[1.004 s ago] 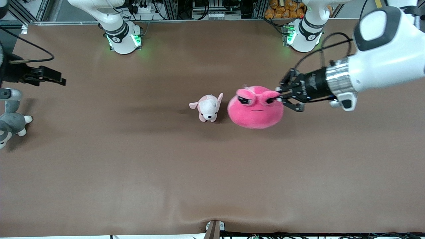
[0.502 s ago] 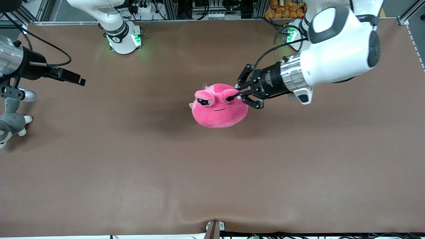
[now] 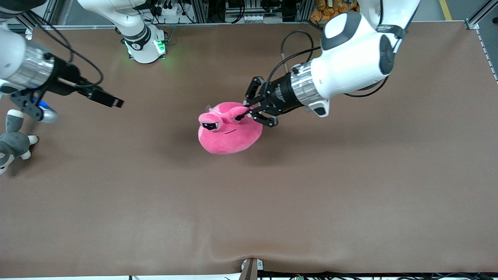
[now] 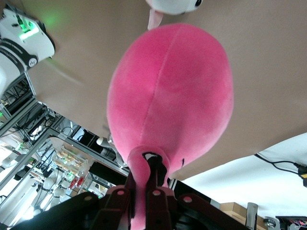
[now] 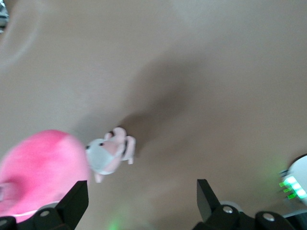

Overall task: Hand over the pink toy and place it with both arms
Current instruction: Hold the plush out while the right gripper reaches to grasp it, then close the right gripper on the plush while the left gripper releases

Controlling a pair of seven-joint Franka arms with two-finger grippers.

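Observation:
The pink toy (image 3: 229, 134) hangs above the middle of the table, held by one of its eye stalks. My left gripper (image 3: 246, 111) is shut on that stalk. In the left wrist view the toy's round body (image 4: 172, 96) dangles from the left gripper (image 4: 144, 165). My right gripper (image 3: 113, 102) is in the air over the right arm's end of the table, open and holding nothing, apart from the toy. In the right wrist view the right gripper (image 5: 141, 196) has its fingers spread wide, with the pink toy (image 5: 38, 167) off to one side.
A small pale pink-and-white puppy plush (image 5: 108, 155) lies on the table under the pink toy and also shows as the puppy plush (image 4: 172, 5) in the left wrist view. A grey-and-white plush (image 3: 11, 144) lies at the right arm's end of the table.
My left arm has carried the pink toy toward the right arm's end, over the puppy plush. My right gripper has moved in toward the middle, still open.

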